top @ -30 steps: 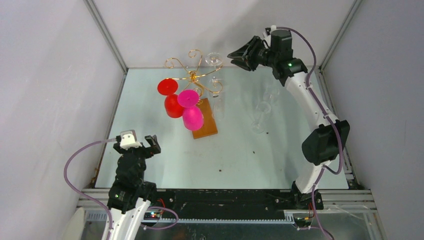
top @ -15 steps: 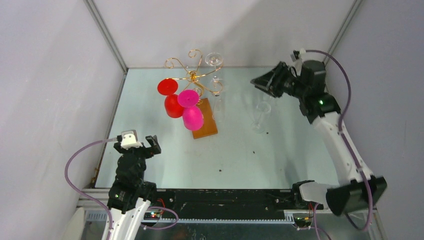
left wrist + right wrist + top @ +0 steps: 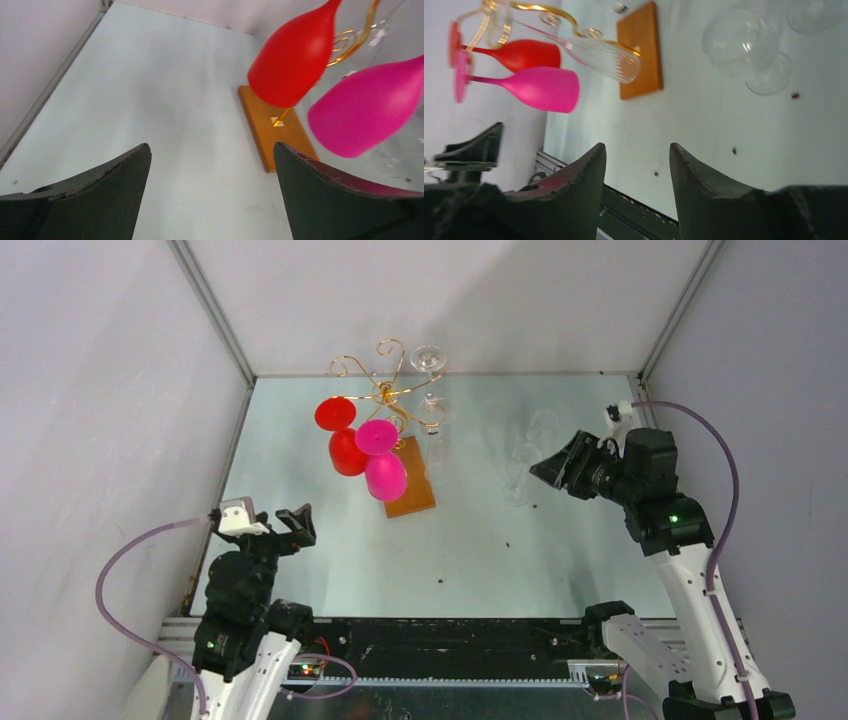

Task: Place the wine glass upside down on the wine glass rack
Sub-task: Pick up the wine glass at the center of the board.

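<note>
The wine glass rack point(image 3: 385, 390) is gold scrolled wire on a brown wooden base point(image 3: 410, 480). Hanging upside down from it are a red glass point(image 3: 347, 451), a pink glass point(image 3: 385, 476) and a clear wine glass point(image 3: 435, 440) with its foot point(image 3: 428, 358) on top. The right wrist view shows the clear hanging glass point(image 3: 606, 60) beside the base point(image 3: 640, 50). My right gripper point(image 3: 548, 468) is open and holds nothing, right of the rack point(image 3: 544, 12). My left gripper point(image 3: 272, 530) stands wide open near the front left, facing the base point(image 3: 275, 127).
Two more clear wine glasses stand upright on the table, one point(image 3: 520, 475) just left of my right gripper and one point(image 3: 543, 425) behind it. They also appear in the right wrist view, the nearer glass point(image 3: 744, 42) and the other glass point(image 3: 816, 15). Grey walls close in both sides.
My right arm has swung from the rack's top right arm back toward the near right, its jaws spreading wider. The left wrist has shifted slightly left.
</note>
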`<state>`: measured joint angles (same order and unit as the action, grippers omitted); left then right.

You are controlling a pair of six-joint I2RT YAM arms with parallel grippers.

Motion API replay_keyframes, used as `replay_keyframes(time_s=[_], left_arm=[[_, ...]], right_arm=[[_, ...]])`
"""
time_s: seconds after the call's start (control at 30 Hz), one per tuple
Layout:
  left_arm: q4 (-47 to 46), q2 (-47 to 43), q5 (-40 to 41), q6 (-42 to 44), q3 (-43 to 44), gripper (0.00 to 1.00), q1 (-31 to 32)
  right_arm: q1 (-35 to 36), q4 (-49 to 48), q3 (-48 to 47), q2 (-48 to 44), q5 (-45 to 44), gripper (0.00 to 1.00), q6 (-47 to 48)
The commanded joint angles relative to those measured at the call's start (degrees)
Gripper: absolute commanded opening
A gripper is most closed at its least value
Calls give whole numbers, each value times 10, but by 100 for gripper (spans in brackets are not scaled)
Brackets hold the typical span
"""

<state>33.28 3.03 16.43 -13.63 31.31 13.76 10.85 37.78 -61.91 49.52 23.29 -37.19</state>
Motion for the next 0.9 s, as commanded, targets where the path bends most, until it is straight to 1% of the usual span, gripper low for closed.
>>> replay_keyframes(time_s=[0.0,0.1,0.13,0.23,0.37,0.43,0.5,0.6,0.67,0.77,0.87], left_arm=[[30,19,-59,-68,44,100,2],[46,32,-75,-110,81,100,1],[67,39,-77,-116,90,100,1],[118,93,-101,-142,138,100,1],[190,158,-143,-155,189,100,1],[219,178,-157,-162,201,100,1],[230,187,-174,-177,204,100,1],[234,190,-193,-211,204,100,1],[237,185,-194,-241,221,100,1],[200,153,-234,-224,215,100,1],[165,109,-251,-205,187,100,1]], right_arm=[[-5,49,30,-13,-7,53,34],[-7,52,56,-27,-5,53,27],[-8,56,59,-34,-5,53,25],[-11,76,69,-45,-16,55,23],[-17,106,70,-56,-52,58,27],[-22,116,70,-59,-58,59,27],[-26,121,70,-63,-68,61,26],[-35,123,70,-69,-78,65,29],[-48,122,70,-69,-75,66,34],[-79,112,70,-55,-24,66,48],[-101,99,70,-31,17,66,55]])
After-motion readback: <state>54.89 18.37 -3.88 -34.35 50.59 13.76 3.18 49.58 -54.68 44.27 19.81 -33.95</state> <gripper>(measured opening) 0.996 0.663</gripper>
